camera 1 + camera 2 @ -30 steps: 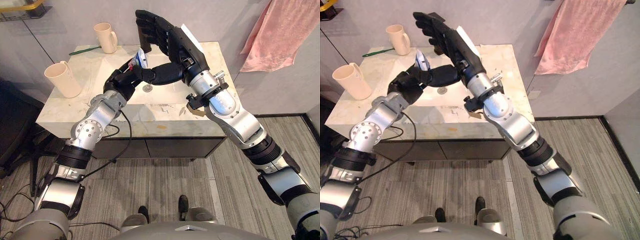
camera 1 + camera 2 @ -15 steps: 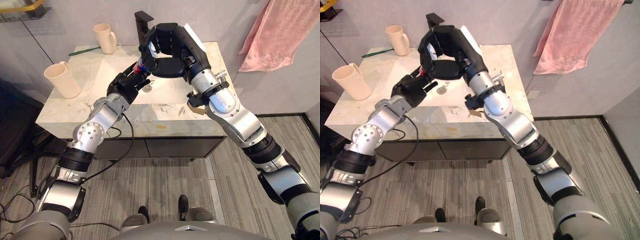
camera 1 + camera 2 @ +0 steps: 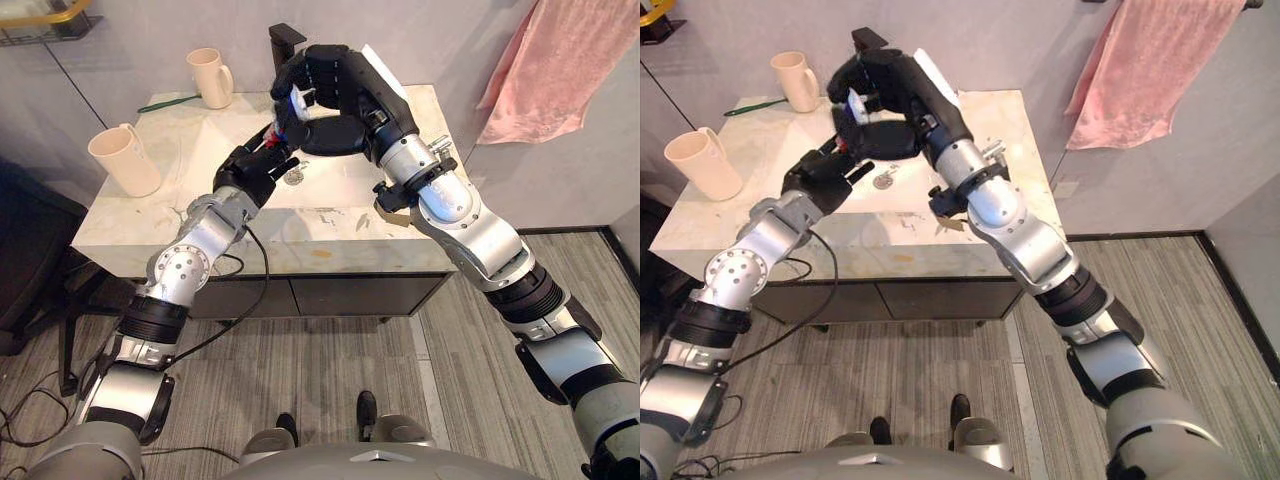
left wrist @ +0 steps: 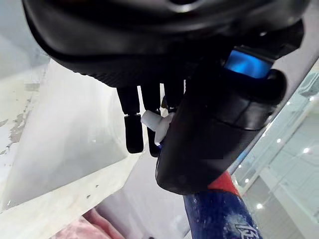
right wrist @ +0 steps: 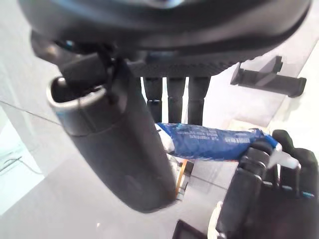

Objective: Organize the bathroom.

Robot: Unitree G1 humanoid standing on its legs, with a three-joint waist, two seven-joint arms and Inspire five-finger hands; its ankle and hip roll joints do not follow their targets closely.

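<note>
Both hands meet over the sink: left hand fingers curled round the blue tube, right hand starting to open round its other end, apparently a mid-air handover above the tabletop.

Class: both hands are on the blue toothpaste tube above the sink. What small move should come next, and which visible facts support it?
Probably the right hand should let go. The right hand has its fingers and thumb curled round the upper part of the toothpaste tube, while the left hand pinches its lower end above the sink. With the left hand's hold apparently firm, releasing would leave the tube in the left hand.
</note>
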